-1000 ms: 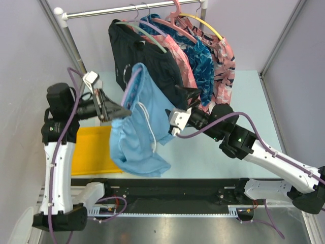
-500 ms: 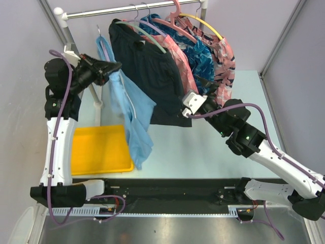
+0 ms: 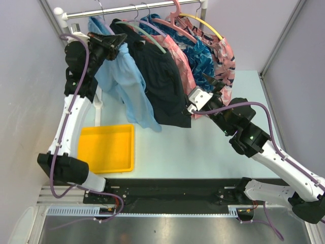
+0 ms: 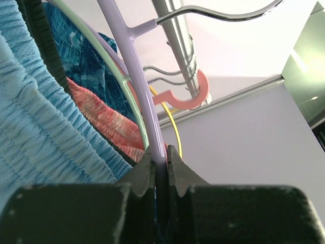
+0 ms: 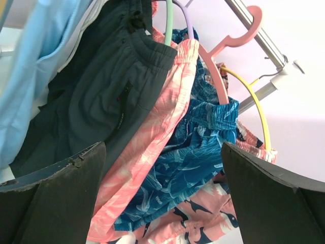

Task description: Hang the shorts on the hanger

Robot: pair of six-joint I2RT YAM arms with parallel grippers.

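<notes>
The light sky-blue shorts [image 3: 123, 84] hang from the pale lavender hanger [image 4: 130, 57] at the left end of the rail [image 3: 132, 8]. My left gripper [image 3: 118, 48] is shut on the hanger's arm, which runs up between the fingertips [image 4: 159, 152] in the left wrist view. Its silver hook [image 4: 218, 14] curves across the rail; I cannot tell if it rests on it. The gathered blue waistband [image 4: 35, 137] lies left of the jaws. My right gripper [image 3: 210, 82] stands wide open [image 5: 162, 147], holding nothing, below the patterned clothes, with the shorts [image 5: 30, 66] far left.
Black shorts [image 3: 157, 76] on a pale green hanger hang right beside the blue ones. Pink and dark-blue patterned shorts [image 3: 203, 56] on a lavender, a pink and a yellow hanger follow. A yellow tray [image 3: 106, 147] lies on the table at the left. The rack's post [image 3: 76, 48] stands behind my left arm.
My left arm has carried the hanger with the shorts up and back, from over the tray to the rail's left end. The right gripper has drawn back to the right, still open.
</notes>
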